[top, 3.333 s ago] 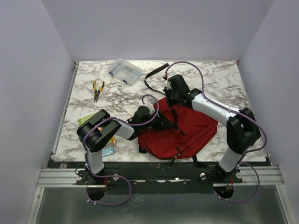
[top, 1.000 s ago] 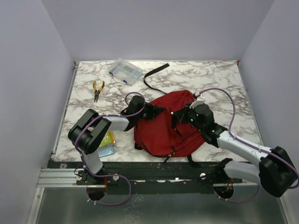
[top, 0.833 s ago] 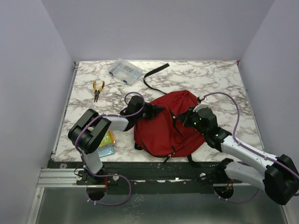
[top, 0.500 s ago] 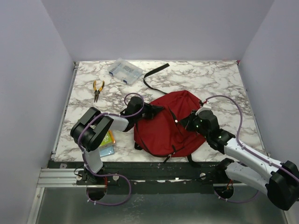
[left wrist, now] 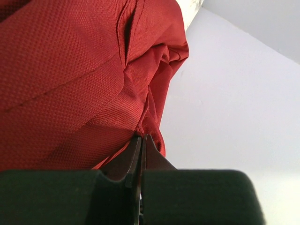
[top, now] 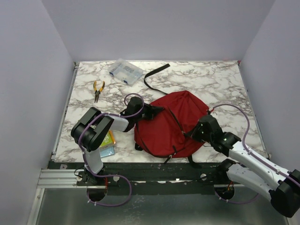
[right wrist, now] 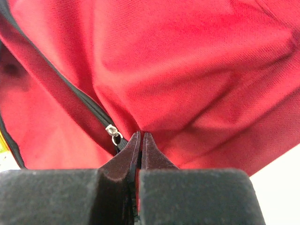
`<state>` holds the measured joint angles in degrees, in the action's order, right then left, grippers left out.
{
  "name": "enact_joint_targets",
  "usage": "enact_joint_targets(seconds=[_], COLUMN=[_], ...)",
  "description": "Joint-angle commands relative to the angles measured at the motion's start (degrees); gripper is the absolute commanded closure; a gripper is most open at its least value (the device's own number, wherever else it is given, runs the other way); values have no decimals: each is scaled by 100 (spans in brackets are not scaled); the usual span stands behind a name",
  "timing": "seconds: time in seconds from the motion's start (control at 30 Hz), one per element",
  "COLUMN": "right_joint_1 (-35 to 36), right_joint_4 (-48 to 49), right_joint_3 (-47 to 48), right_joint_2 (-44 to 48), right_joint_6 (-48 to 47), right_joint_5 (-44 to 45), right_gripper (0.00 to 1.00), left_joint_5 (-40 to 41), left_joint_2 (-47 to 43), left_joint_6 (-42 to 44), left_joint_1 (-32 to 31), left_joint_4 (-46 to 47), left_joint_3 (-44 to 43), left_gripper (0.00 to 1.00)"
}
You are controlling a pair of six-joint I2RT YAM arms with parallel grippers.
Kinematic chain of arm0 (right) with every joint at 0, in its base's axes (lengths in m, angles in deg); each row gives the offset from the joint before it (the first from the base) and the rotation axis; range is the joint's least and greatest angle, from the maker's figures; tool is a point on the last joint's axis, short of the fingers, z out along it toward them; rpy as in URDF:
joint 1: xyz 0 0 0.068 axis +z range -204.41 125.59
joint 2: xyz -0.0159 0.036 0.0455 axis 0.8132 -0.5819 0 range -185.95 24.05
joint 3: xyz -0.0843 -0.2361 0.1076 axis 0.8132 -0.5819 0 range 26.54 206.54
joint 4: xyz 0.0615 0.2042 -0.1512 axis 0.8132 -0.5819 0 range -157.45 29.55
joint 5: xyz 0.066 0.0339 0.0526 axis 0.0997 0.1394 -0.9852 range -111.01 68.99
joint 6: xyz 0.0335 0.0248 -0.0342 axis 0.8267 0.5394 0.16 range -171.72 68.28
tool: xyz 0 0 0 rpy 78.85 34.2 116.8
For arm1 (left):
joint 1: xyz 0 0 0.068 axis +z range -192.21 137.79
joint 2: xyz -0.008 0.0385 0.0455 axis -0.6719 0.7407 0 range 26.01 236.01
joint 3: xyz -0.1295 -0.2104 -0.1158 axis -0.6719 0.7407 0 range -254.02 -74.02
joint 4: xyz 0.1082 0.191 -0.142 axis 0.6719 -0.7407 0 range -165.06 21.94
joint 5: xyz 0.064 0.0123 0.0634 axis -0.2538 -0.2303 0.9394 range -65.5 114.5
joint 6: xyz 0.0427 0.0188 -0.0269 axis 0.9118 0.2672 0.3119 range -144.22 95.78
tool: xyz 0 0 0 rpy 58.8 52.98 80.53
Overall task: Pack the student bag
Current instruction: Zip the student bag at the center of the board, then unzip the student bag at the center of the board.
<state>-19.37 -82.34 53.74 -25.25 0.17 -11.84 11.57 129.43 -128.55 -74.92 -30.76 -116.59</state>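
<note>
Right gripper [right wrist: 141,139], clamped seemingly on the zip [right wrist: 111,131], is retreating nearward; left gripper [left wrist: 141,143] is pinching the bag [top: 164,126] taut, so it is opening.

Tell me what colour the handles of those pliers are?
Yellow-orange handles on the pliers, clearest in the top external view.

White marble-pattern table [top: 211,75] with grey veining, boxed in by plain lilac walls [top: 154,28]. Upper left of the top view there's a clear plastic box [top: 125,71], lid on, with small bits inside that are too tiny to make out. Just below and left of it, well apart, a pair of pliers [top: 98,90] with yellow-orange handles lies flat. Down at lower left sit a green-and-orange flat pack [top: 109,138] and a light blue one [top: 108,151], partly hidden. A metal rail [top: 61,177] runs along the near edge.
</note>
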Motion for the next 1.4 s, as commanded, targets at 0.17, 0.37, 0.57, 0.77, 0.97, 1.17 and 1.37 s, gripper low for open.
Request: enact_joint_targets(seconds=[0.17, 0.37, 0.57, 0.77, 0.97, 1.17, 1.37], right_joint_1=[2, 0, 2, 2, 6, 108, 699], right_joint_4=[-1836, -1903, -1370, -453, -439, -713, -943], right_joint_3=[138, 98, -2, 101, 411, 668, 979], right_joint_2=[496, 546, 514, 651, 433, 343, -156], right_joint_6=[672, 787, 498, -493, -760, -856, -854], right_joint_5=[351, 478, 234, -607, -873, -881, -568], right_gripper=[99, 99, 99, 62, 39, 35, 35], left_joint_5=[283, 256, 75, -216, -682, -1160, -1747], left_joint_2=[78, 65, 22, -229, -763, -1667, -2660], left_joint_6=[-48, -19, 287, 1235, 1748, 2340, 3146], left_joint_1=[234, 230, 247, 247, 247, 264, 265], left_joint_4=[355, 360, 668, 1596, 1658, 1543, 1007], left_joint_3=[55, 38, 13, 42, 238, 788, 1269], left_gripper=[100, 100, 90, 44, 32, 20, 20])
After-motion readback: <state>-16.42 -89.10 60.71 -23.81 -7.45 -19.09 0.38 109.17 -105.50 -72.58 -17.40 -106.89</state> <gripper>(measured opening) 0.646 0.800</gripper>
